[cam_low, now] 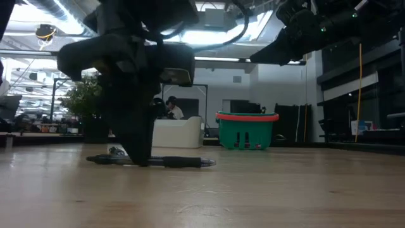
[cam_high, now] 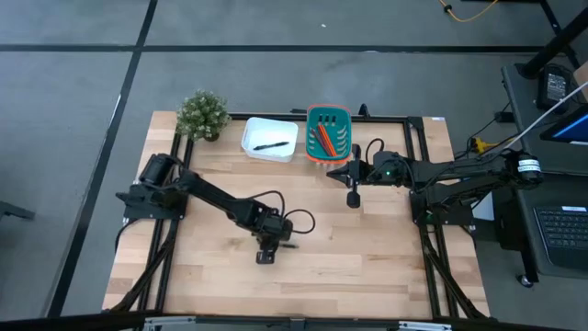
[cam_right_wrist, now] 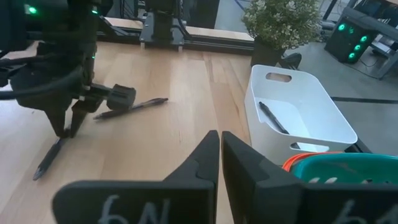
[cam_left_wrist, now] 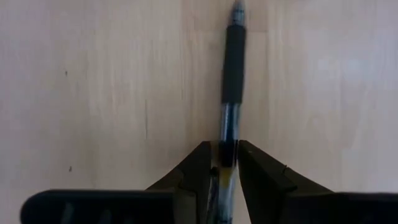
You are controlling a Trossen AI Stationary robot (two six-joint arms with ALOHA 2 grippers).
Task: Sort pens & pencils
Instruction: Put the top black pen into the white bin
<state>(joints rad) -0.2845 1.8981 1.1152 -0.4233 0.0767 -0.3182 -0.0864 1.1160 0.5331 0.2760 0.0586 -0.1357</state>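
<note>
Step in hand: pick-up of a black pen (cam_left_wrist: pixel 229 93) lying flat on the wooden table (cam_high: pixel 367 257); by my reading this is the grasp itself, before any lift.
Left gripper (cam_high: pixel 265 252): down at the table top near the middle-front, its fingers (cam_left_wrist: pixel 198 171) still part open to either side of the pen's clear barrel — touching it, as far as the left wrist view shows; the pen rests on the wood in the low view, not raised.
Second loose pen (cam_right_wrist: pixel 132 107): on the table just beside the left gripper, seen from the right wrist; not held by anything.
Right gripper (cam_right_wrist: pixel 220 149): fingers closed on nothing; it hangs above the table just in front of the green basket (cam_high: pixel 328 115), waiting.
White bin (cam_high: pixel 269 138): at the back of the table beside a small potted plant (cam_high: pixel 202 114); one pen (cam_high: pixel 270 145) already lies inside.
Pencils (cam_high: pixel 322 138): orange-red sticks lying in the green basket, next to the white bin; exact count not clear.
Progress: pencils appear sorted; at least two pens left on the table — so roughly past halfway, judged from how things lie.
Next move calls for: closing the fingers on the thin barrel, a straight lift, then carry back to the white bin; the slim round pen could roll or pivot between the fingers.
</note>
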